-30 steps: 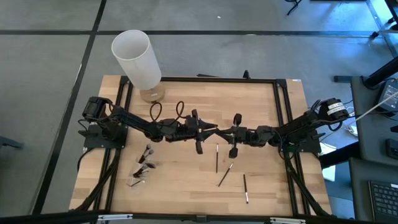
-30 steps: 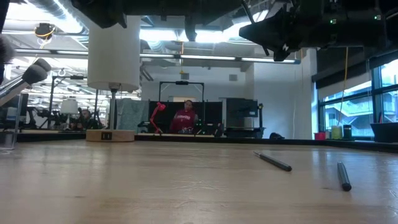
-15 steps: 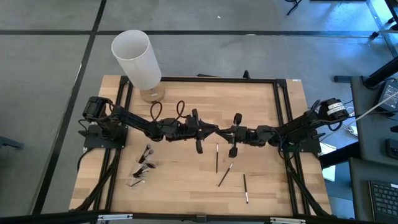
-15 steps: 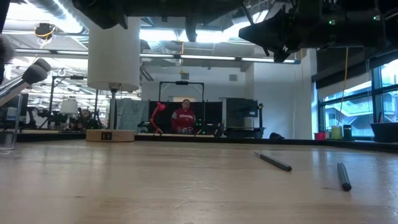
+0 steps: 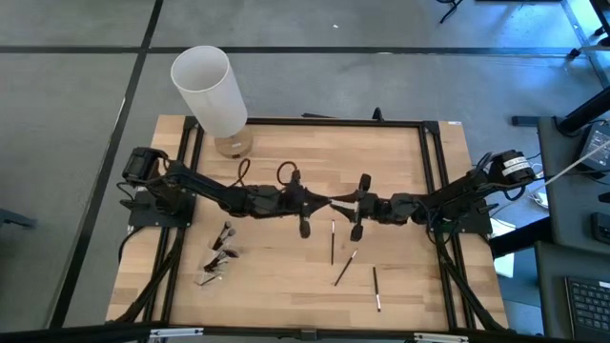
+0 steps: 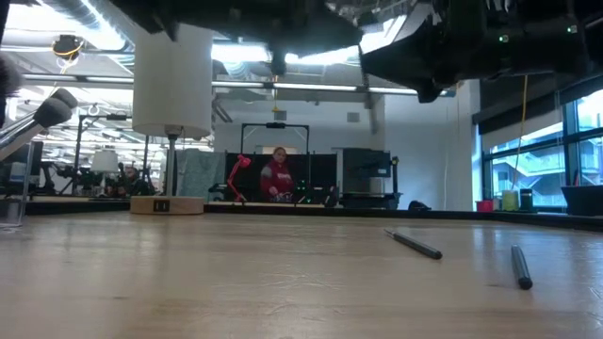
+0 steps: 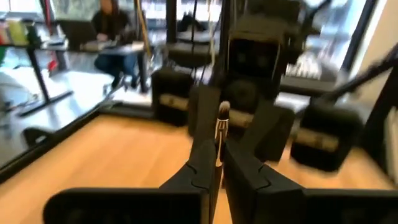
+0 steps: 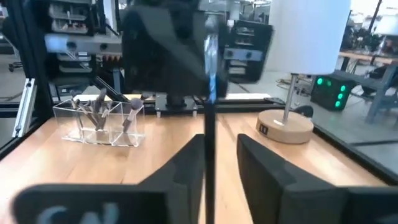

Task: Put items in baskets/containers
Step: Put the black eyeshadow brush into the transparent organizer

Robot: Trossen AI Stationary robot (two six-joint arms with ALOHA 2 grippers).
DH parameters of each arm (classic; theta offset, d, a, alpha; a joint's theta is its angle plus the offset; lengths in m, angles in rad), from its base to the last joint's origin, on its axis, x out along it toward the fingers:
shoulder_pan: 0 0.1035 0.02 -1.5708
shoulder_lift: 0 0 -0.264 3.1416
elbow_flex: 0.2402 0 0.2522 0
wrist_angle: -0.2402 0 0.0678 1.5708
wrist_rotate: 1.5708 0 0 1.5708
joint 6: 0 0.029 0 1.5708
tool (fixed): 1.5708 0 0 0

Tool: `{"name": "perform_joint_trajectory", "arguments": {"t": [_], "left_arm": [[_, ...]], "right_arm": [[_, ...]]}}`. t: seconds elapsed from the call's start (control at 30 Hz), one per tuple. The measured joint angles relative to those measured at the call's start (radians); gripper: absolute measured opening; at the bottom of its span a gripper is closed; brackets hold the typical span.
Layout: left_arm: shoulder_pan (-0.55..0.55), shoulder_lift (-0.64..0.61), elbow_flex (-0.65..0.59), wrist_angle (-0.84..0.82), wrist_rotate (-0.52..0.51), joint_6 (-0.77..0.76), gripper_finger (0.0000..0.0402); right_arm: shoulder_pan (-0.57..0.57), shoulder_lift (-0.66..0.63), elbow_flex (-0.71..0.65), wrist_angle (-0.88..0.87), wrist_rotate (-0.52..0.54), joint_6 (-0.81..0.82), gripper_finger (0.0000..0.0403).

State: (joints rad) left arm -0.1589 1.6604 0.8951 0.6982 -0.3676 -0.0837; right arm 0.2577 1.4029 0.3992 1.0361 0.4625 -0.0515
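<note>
Left gripper [image 5: 322, 201]: over mid-table, pinched tight on one brush [image 7: 221, 127].
Right gripper [image 5: 343, 203]: fingers parted around that brush.
Loose brushes: we count three [image 5: 332, 241] — toward the near edge.
Clear container [image 5: 215, 264]: near-left corner, holding several.

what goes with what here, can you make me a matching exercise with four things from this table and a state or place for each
1 left gripper
2 white cylinder
3 clear organizer
4 loose brushes

a lying flat on the table
b standing at a table corner
c shut on a makeup brush
d holds several brushes

Pairs: 1-c, 2-b, 3-d, 4-a
</note>
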Motion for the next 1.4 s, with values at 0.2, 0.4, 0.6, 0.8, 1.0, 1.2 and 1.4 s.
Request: {"name": "perform_joint_trajectory", "arguments": {"t": [0.2,0.4,0.6,0.8,1.0,1.2,1.4], "left_arm": [[-0.056,-0.202,0.0,-0.39,-0.154,-0.038,0.0019],[-0.19,-0.432,0.0,-0.743,-0.068,-0.302,0.0018],[-0.354,-0.502,0.016,-0.784,0.196,-0.405,0.0017],[-0.48,-0.474,0.129,-1.023,0.214,-0.555,0.0016],[-0.596,-0.461,0.25,-1.369,0.213,-0.855,0.0016],[-0.716,-0.456,0.265,-1.558,0.144,-1.035,0.0016],[-0.788,-0.407,0.219,-1.654,0.067,-1.124,0.002]], "right_arm": [[-0.027,-0.082,0.015,-0.25,-0.275,0.075,0.0147],[-0.039,-0.191,0.08,-0.49,-0.378,0.133,0.0162],[-0.039,-0.258,0.085,-0.571,-0.376,0.157,0.0163],[-0.039,-0.259,0.085,-0.571,-0.356,0.188,0.0163],[-0.039,-0.259,0.085,-0.59,-0.35,0.21,0.0163],[-0.039,-0.259,0.085,-0.594,-0.35,0.21,0.0163],[-0.039,-0.259,0.085,-0.6,-0.35,0.21,0.0163]]}}
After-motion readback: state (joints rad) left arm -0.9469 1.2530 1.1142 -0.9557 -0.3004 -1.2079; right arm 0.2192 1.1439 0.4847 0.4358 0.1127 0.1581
